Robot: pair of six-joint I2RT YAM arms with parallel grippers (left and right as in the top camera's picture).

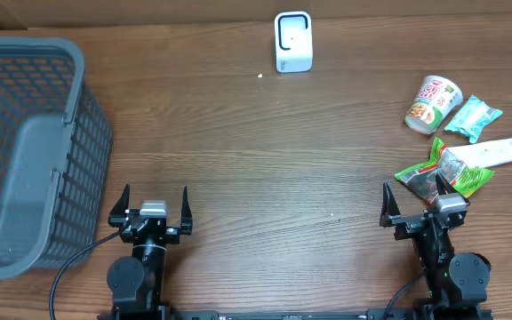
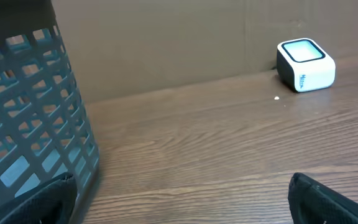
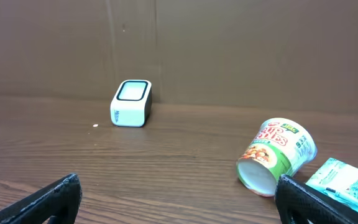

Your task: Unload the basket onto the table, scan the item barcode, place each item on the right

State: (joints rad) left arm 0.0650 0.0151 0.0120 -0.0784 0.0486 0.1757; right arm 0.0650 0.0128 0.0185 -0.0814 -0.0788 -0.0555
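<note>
Find the noodle cup (image 1: 434, 104) tipped on its side at the right of the desk (image 1: 256, 169), beside snack packets (image 1: 472, 118), well apart from the scanner (image 1: 292, 41). Expect light, thin, crushable walls; grip mid-body, gently. Note left hand (image 1: 155, 190) and right hand (image 1: 414, 190) gaping, empty.

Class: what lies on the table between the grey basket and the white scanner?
Only bare tabletop between the basket and the scanner, save a small white speck; the overhead view shows it.

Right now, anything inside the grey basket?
From overhead, the basket shows only its own bare grey floor, with no item on it. Its left side runs out of frame, so that strip cannot be seen.
</note>
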